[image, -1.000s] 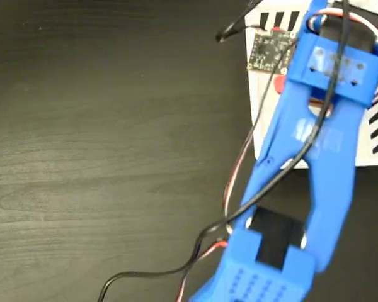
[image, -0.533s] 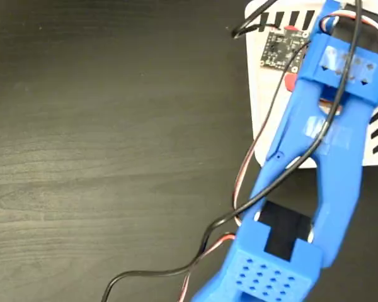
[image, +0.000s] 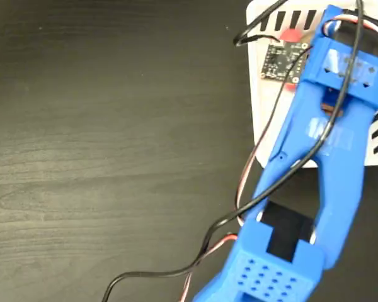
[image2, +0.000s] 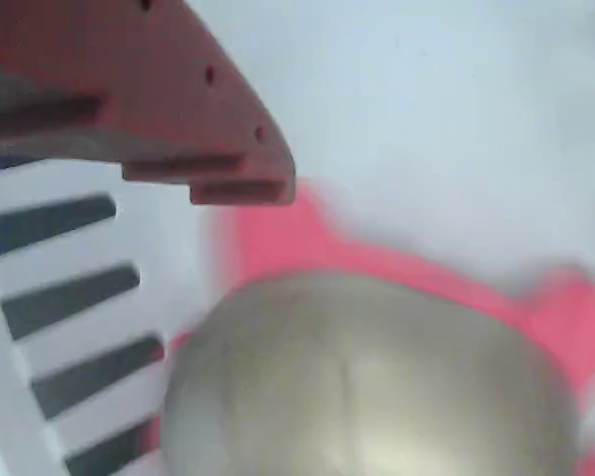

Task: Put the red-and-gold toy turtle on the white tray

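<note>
The red-and-gold toy turtle fills the lower half of the wrist view. Its gold dome is up and its red limbs are spread on the white tray. The tray's black slanted slots run down the left side. One dark red finger of my gripper reaches in from the upper left, just above a red limb and off the shell; the other finger is out of frame. In the fixed view my blue arm covers the white tray at the top right. Only red scraps of the turtle peek out beside a small circuit board.
Dark wood-grain tabletop spreads across the left and middle of the fixed view. Black and red cables trail from the arm down to the bottom edge. The tray's far rim lies at the top edge of the picture.
The arm's head and circuit board have shifted a little right over the tray. The red patch seen beside the arm lower down is now mostly covered.
</note>
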You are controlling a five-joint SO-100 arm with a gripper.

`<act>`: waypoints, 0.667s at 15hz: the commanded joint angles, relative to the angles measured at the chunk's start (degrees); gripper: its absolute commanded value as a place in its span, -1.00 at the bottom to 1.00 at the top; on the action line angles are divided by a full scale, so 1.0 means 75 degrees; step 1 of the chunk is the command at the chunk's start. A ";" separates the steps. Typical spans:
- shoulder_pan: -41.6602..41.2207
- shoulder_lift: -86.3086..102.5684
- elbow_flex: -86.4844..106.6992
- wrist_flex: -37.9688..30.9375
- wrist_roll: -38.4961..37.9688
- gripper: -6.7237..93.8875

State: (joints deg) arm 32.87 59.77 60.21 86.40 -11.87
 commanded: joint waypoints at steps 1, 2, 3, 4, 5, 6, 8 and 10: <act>0.0082 0.0797 0.0023 -0.0012 -0.0012 0.26; 0.0035 0.0937 0.0023 0.0000 0.0023 0.25; -0.0023 0.1102 -0.0082 0.0023 0.0082 0.25; -0.0082 0.1312 -0.0246 0.0059 0.0187 0.25; -0.0199 0.1570 -0.0363 0.0129 0.0211 0.25; -0.0305 0.1863 -0.0387 0.0141 0.0270 0.25; -0.0469 0.2508 -0.0352 0.0211 0.0328 0.08; -0.0563 0.3316 0.0223 -0.0047 0.0410 -0.72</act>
State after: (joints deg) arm 29.09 74.79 61.00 86.66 -8.79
